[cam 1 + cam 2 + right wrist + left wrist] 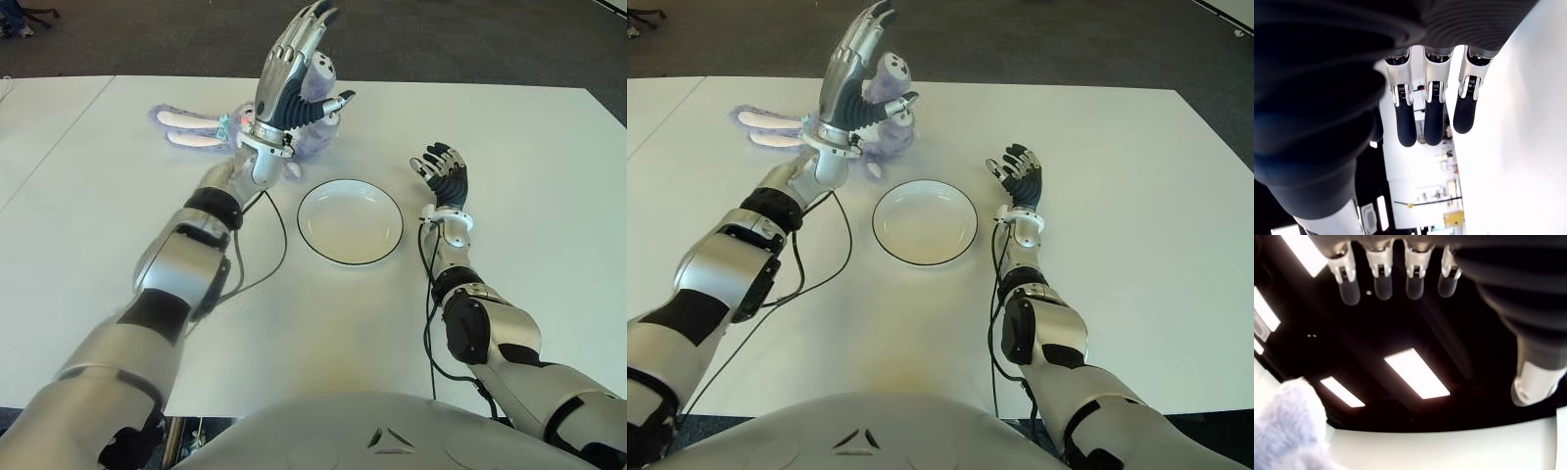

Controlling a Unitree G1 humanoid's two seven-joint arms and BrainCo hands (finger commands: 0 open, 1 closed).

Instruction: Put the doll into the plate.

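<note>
Doll (196, 129), a pale purple plush with long ears, lies on the white table (529, 147) at the far left, beyond and left of the plate (350, 221). Not in the plate, not lifted. Left hand (294, 73) is raised over the doll's body, fingers (304, 34) spread straight and pointing up, thumb out to the side; the left wrist view shows extended fingertips, ceiling lights and just a bit of purple fur at the frame edge, nothing between the fingers. So an open palm, no grasp yet. Right hand (443, 174) shows just right of the plate, fingers loose and slightly bent, holding nothing; can't tell if it touches the table. Plate is empty, white with a dark rim.

Progress: early. Hand is positioned near the doll only. Left to do: close on the doll, lift, carry it right and toward the robot over the plate, release.
</note>
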